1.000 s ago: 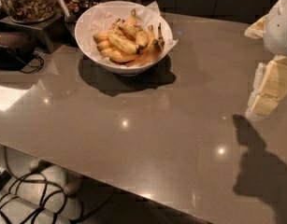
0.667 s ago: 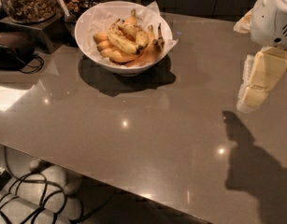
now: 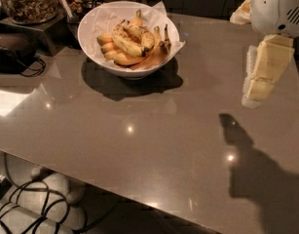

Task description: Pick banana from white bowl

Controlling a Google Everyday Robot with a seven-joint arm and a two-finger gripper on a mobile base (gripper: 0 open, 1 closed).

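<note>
The white bowl (image 3: 93, 21) stands on the grey table at the back left, lined with crumpled white paper. It holds several bananas. The long slim brown-mottled banana (image 3: 156, 56) lies along the bowl's right inner side, its thin dark stem pointing up. Plumper yellow-orange bananas (image 3: 115, 48) and a brighter yellow one (image 3: 129, 43) lie to its left. My gripper (image 3: 255, 97) hangs above the table at the far right, well apart from the bowl and holding nothing that I can see.
A jar of nuts (image 3: 29, 1) stands on a stand at the back left. A black device (image 3: 12, 50) with a cable lies at the left. The table's front edge (image 3: 115, 191) runs diagonally, with cables (image 3: 22, 211) on the floor below.
My gripper has moved left and slightly up, toward the bowl's side of the table. The bowl and bananas have not moved.
</note>
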